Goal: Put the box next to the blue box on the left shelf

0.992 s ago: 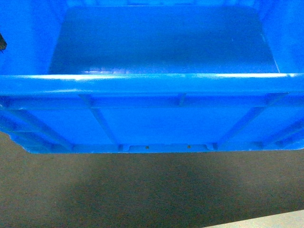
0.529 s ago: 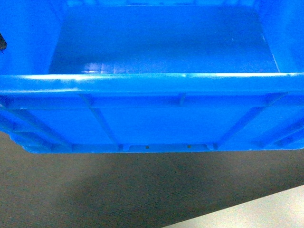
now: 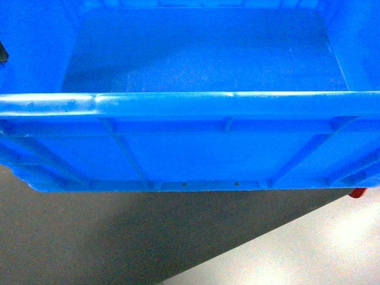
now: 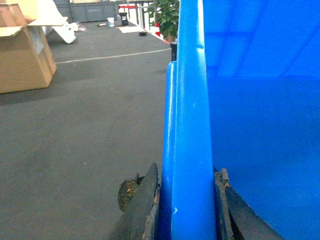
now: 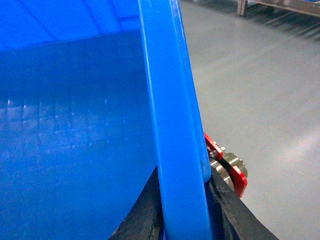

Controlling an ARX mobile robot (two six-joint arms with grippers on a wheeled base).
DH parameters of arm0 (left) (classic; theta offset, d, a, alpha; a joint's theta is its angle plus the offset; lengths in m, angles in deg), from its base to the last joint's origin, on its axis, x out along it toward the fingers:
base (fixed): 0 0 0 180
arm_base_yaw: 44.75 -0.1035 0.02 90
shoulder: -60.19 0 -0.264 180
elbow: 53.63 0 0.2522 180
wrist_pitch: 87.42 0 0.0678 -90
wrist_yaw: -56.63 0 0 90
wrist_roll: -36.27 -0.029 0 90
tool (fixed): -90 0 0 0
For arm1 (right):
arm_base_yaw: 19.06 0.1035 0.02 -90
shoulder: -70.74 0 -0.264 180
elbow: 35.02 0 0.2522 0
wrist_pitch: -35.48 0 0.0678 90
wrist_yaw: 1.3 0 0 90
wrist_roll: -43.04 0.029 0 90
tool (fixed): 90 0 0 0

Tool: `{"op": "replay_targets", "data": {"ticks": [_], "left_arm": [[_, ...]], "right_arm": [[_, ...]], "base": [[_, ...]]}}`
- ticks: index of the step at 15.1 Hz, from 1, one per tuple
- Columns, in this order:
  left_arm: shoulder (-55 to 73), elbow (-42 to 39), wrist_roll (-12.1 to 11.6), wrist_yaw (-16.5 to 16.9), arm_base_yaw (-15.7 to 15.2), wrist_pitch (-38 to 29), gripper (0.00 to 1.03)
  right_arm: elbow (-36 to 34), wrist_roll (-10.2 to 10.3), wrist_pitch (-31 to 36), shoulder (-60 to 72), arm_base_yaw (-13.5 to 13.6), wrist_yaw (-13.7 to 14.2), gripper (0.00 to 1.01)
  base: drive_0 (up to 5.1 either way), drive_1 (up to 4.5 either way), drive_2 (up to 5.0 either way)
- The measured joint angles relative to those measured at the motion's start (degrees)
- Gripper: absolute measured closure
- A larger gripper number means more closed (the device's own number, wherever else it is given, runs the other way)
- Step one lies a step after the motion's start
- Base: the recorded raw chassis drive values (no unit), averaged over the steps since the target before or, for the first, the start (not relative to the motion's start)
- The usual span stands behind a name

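The box (image 3: 190, 154), a large bright blue crate, fills the head view, held up off the floor with its near ribbed wall and smooth inner floor facing me. My left gripper (image 4: 186, 210) is shut on the box's (image 4: 192, 125) left rim, one dark finger on each side of it. My right gripper (image 5: 184, 210) is shut on the opposite rim of the box (image 5: 170, 115), gripping it the same way. In the head view only a dark sliver of the left gripper (image 3: 3, 53) shows at the left edge. The left shelf and the other blue box are out of view.
Dark carpet (image 3: 89, 237) lies under the crate, meeting pale grey floor (image 3: 309, 255) at lower right. A red wheel part (image 5: 235, 172) sits below the right rim. A cardboard carton (image 4: 22, 50), potted plant (image 4: 167, 17) and clutter stand far off in the left wrist view.
The crate stays fixed in the head view while the floor beneath slides: the pale grey floor has spread in from the lower right and a red part has appeared at the right edge.
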Motion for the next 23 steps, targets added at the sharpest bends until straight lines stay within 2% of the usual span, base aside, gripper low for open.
{"op": "replay_targets", "data": {"ticks": [23], "left_arm": [[0.00,0.00,0.04,0.00,0.00,-0.02,0.84]], "right_arm": [[0.00,0.00,0.07,0.00,0.00,0.09,0.85]], "base": [[-1.5,-1.55,-1.5]]}}
